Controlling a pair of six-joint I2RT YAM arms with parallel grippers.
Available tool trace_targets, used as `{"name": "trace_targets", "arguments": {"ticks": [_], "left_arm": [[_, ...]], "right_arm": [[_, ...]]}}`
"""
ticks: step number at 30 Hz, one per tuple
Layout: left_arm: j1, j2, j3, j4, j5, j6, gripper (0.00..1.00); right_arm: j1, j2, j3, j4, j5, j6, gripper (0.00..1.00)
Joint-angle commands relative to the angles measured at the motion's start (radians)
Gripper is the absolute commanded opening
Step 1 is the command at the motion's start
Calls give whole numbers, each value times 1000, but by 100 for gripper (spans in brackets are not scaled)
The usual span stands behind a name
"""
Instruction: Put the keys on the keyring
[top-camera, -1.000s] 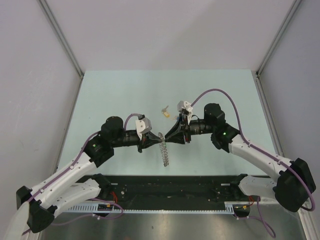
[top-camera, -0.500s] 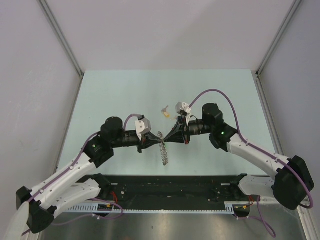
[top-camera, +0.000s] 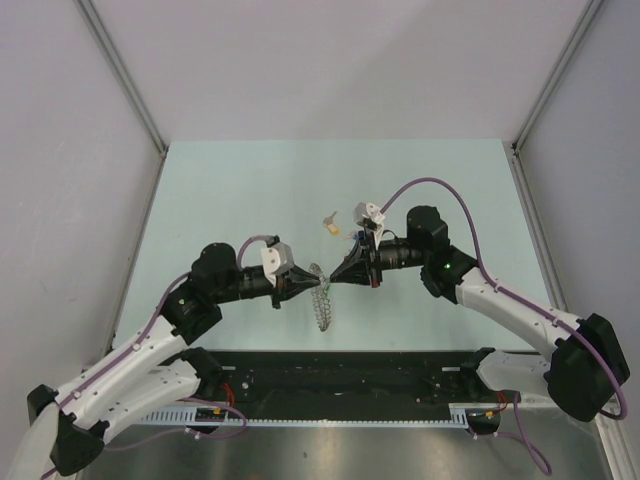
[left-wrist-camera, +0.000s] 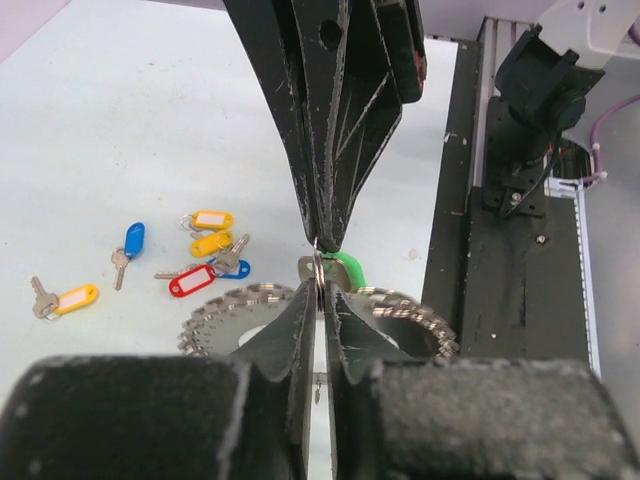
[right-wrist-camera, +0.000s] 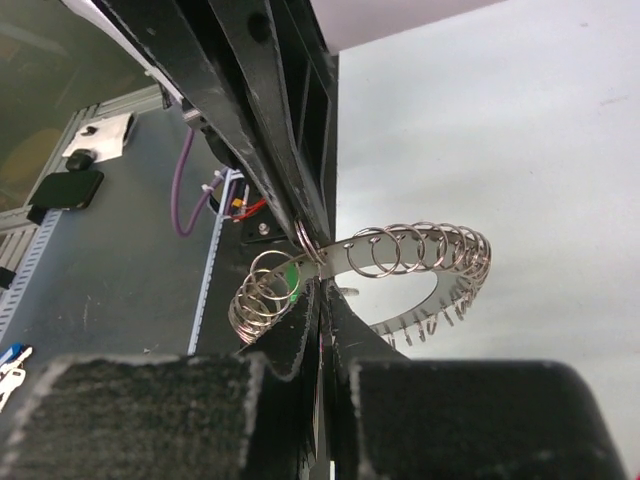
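Seen from above, the left gripper (top-camera: 297, 288) and the right gripper (top-camera: 337, 281) meet tip to tip over the middle of the pale green table (top-camera: 220, 190). The silver-grey metal keyring, a flat band with wire coiled round its rim, hangs between them, seen edge-on as a narrow strip. That view is too small to show how either pair of jaws stands. Of the keys it gives one with a yellow tag just beyond the grippers and part of another by the right gripper.

The left wrist camera tells more. The left gripper's black fingers (left-wrist-camera: 350, 325) leave only a thin slit between them and are pinched on the keyring's near edge, and the scalloped rim spreads out to either side. The right gripper comes down from the top of that picture with its jaws pressed together. Its tips touch a small wire loop beside a green oval plastic tag (left-wrist-camera: 347, 267). I cannot tell whether it grips that loop or the keyring itself.

This view also lays out the loose keys (left-wrist-camera: 190, 281), small silver metal ones with oval tags, lying on the table to the left. Two yellow, a red and a blue are clustered together, another blue lies near them, and a third yellow lies further left.

The right wrist camera shows the keyring's other face. Round wire coils stand along a flat band, with a bit of green behind them, and the left gripper's tips close on the band from above.
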Motion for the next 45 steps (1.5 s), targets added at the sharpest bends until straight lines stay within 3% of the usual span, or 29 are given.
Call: {"name": "trace_targets", "arguments": {"ticks": [1,4,13,17,21,29,39,43,45], "left_arm": [[4,-16,15,31,10,9,18],[4,-4,28,-1,13,26,32],[4,68,77,-68,22,59,55],[4,108,106,-90,25,72,56],[4,162,150,-144,40,105,53],[4,217,173,-177,88,125,28],[4,228,164,-191,103,127,25],[4,226,164,-188,99,127,8],[4,222,163,-191,90,125,5]], "right_arm": [[-21,-36,-1,6,14,2,0],[-23,-39,8,-7,11,-9,0],[-9,-20,57,-79,22,-69,0],[8,-11,76,-110,41,-93,0],[22,-7,82,-116,46,-101,0],[37,0,93,-133,58,-112,0],[39,-3,96,-133,63,-112,0],[39,-7,96,-141,68,-112,0],[34,-10,96,-155,75,-112,0]]}}
